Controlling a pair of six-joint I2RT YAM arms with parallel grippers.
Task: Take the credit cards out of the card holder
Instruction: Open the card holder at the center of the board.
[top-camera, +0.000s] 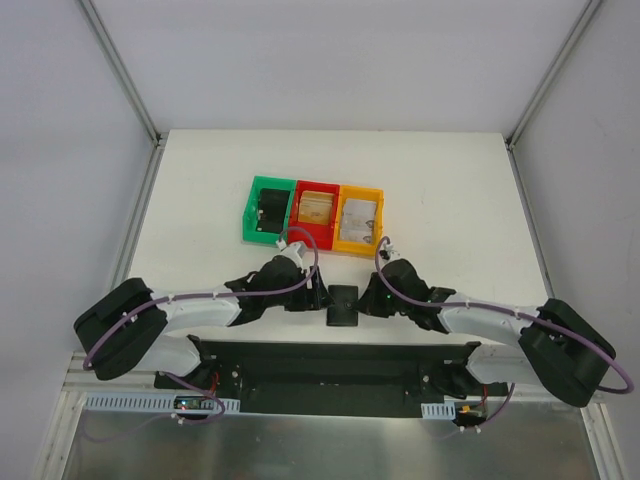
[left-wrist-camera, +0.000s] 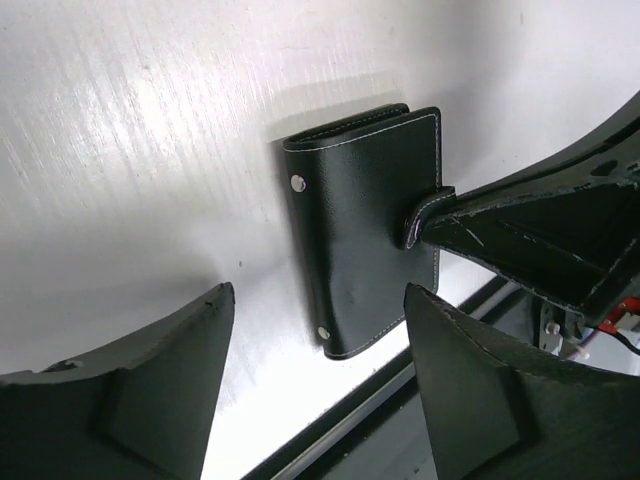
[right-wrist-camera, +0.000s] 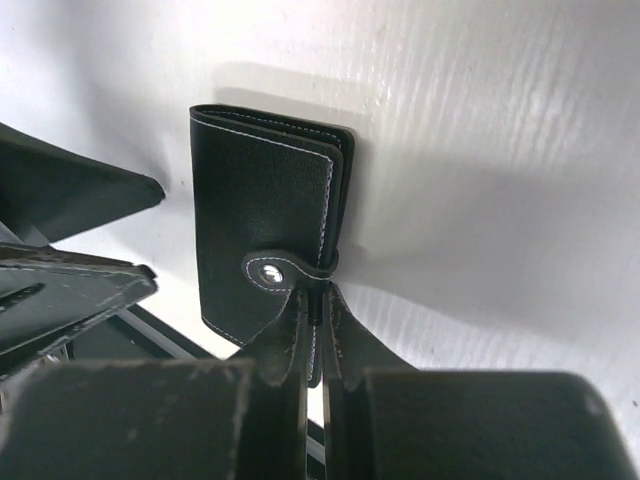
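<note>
Your right gripper (right-wrist-camera: 316, 310) pinches the card holder (right-wrist-camera: 262, 200) by its tab (right-wrist-camera: 272, 272), jaws closed. Your left gripper (left-wrist-camera: 320, 300) stands open, the card holder just ahead of its jaws.

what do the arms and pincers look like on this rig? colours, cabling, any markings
Left arm and right arm: white links, bulky black joint housings, a purple cable running along each. Left pincer and right pincer: matte black, two wedge-shaped fingers with ribbed bodies. No markings visible.

White table (top-camera: 450, 190) bears card holder (top-camera: 343, 303); three bins (top-camera: 312, 237).
</note>
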